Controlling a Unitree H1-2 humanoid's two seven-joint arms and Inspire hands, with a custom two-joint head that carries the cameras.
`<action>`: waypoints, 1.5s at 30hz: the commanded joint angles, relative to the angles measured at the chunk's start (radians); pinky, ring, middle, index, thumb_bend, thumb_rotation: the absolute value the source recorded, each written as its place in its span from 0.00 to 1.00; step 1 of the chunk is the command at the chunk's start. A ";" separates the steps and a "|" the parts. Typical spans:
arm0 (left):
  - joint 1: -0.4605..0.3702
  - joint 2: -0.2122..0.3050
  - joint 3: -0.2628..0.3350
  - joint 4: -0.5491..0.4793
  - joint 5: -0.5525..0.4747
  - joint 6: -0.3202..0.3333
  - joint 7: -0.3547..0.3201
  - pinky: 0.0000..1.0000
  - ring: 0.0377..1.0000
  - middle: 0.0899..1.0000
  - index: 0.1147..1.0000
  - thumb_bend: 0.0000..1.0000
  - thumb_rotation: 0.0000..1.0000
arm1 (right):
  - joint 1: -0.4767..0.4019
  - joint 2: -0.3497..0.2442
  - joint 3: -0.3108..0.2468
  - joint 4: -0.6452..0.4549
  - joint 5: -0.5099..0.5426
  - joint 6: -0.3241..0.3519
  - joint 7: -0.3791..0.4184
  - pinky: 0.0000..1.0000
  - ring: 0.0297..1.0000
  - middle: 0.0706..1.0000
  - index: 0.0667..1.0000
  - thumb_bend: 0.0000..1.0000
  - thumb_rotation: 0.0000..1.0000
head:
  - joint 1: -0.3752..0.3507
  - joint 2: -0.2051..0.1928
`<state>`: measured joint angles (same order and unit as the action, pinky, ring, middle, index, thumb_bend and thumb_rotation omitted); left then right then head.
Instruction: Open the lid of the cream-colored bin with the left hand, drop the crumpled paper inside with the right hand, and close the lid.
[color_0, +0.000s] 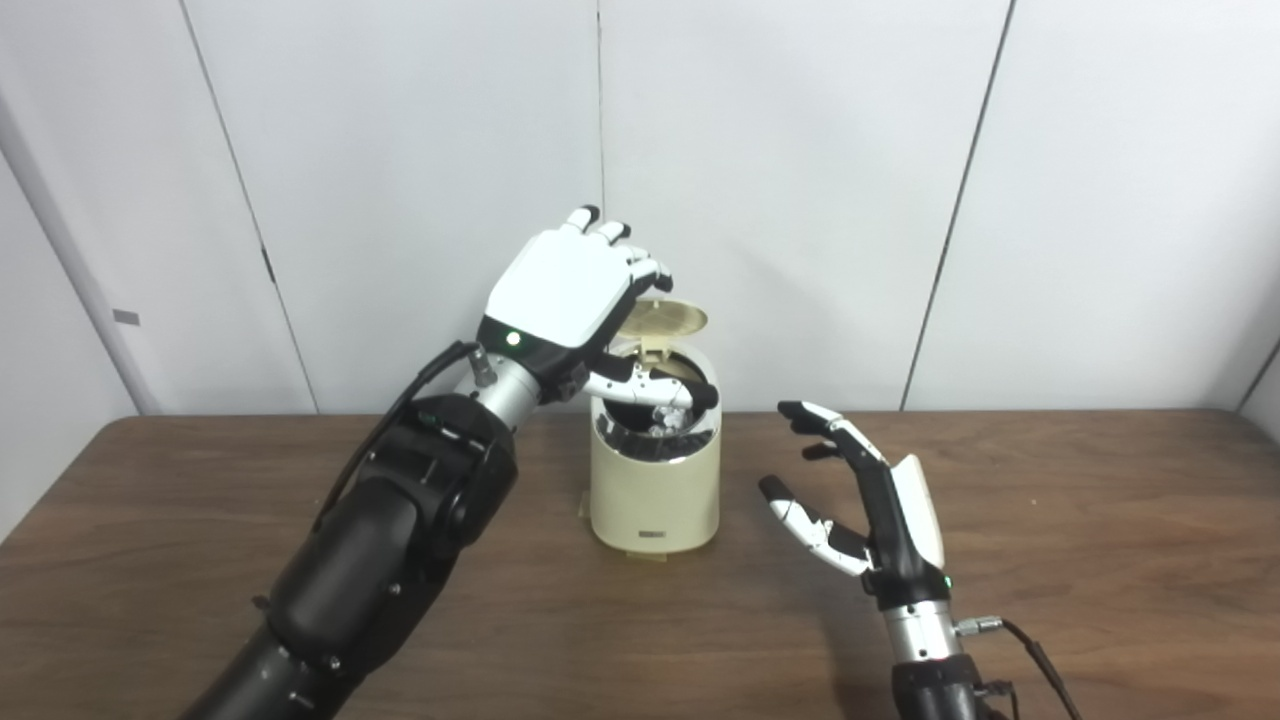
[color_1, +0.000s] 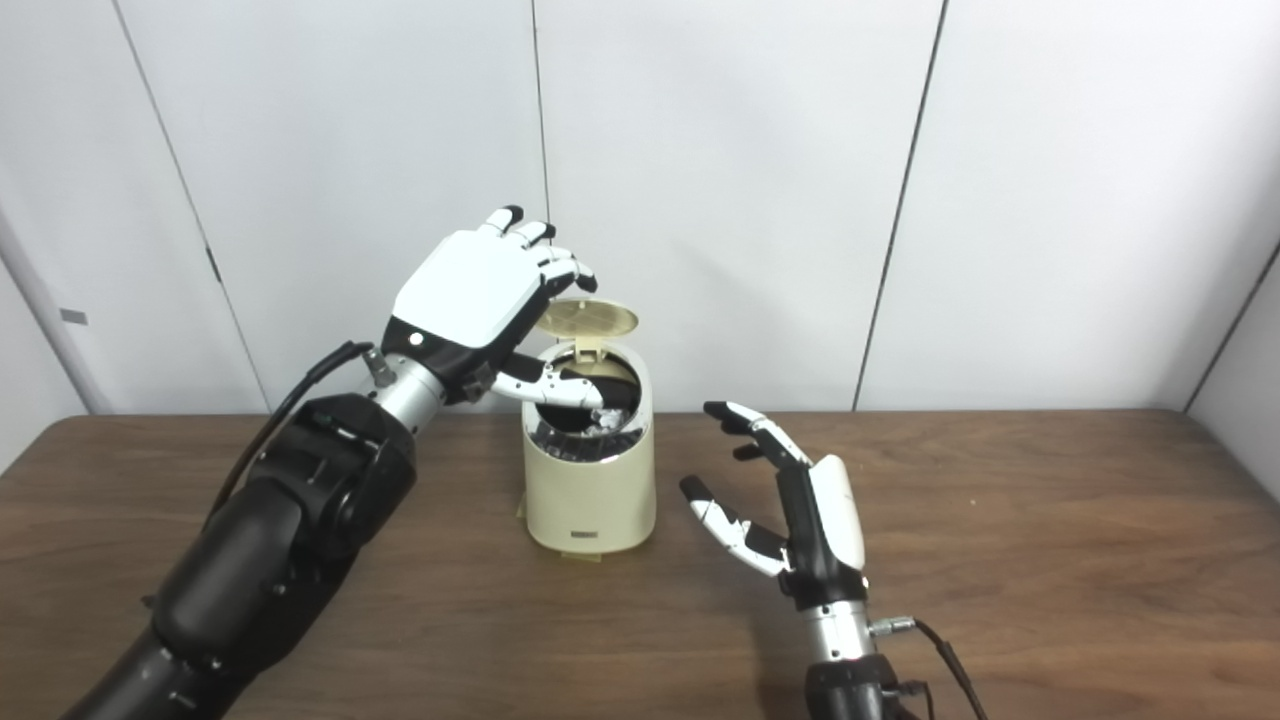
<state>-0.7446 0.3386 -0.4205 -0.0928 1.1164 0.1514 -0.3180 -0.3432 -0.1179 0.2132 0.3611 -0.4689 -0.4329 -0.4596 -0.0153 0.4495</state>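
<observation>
Cream bin (color_0: 655, 490) near the tabletop's (color_0: 1050, 560) far edge, lid (color_0: 662, 320) up under left hand (color_0: 565, 295) fingertips — paper (color_0: 668, 420) inside; right hand (color_0: 865, 500) spread, empty.

cream bin (color_0: 655, 495), brown wood-grain table (color_0: 1050, 560), white wall (color_0: 800, 200)

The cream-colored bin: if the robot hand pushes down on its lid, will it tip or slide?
The cream-colored bin probably stays upright: it looks squat, standing flat on the table. It seems light plastic, so it may slide sideways. The lid looks thin and hinged.

Bin (color_0: 655, 490) mouth (lid (color_0: 662, 320) up) — thumb-blocked
</observation>
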 joint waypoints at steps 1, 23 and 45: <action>-0.039 0.001 0.018 0.002 0.030 0.002 0.018 1.00 0.93 0.81 0.77 0.94 1.00 | 0.056 0.007 0.011 0.045 0.003 -0.035 0.004 0.63 0.75 0.76 0.74 0.22 0.43 | 0.000 0.000; -0.036 -0.025 0.062 0.027 0.052 -0.002 0.033 1.00 0.91 0.78 0.76 0.92 1.00 | 0.057 0.020 0.004 0.045 -0.002 -0.026 0.019 0.61 0.74 0.76 0.75 0.23 0.37 | -0.008 -0.001; 0.022 -0.023 0.015 0.023 0.143 -0.042 0.036 1.00 0.87 0.75 0.73 0.97 1.00 | 0.069 0.041 -0.020 0.010 -0.017 -0.002 0.048 0.61 0.74 0.76 0.74 0.25 0.43 | -0.015 0.023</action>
<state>-0.7005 0.3091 -0.4073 -0.0527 1.2379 0.1118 -0.3137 -0.3338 -0.1033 0.1845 0.3476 -0.4857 -0.4290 -0.4185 -0.0291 0.4725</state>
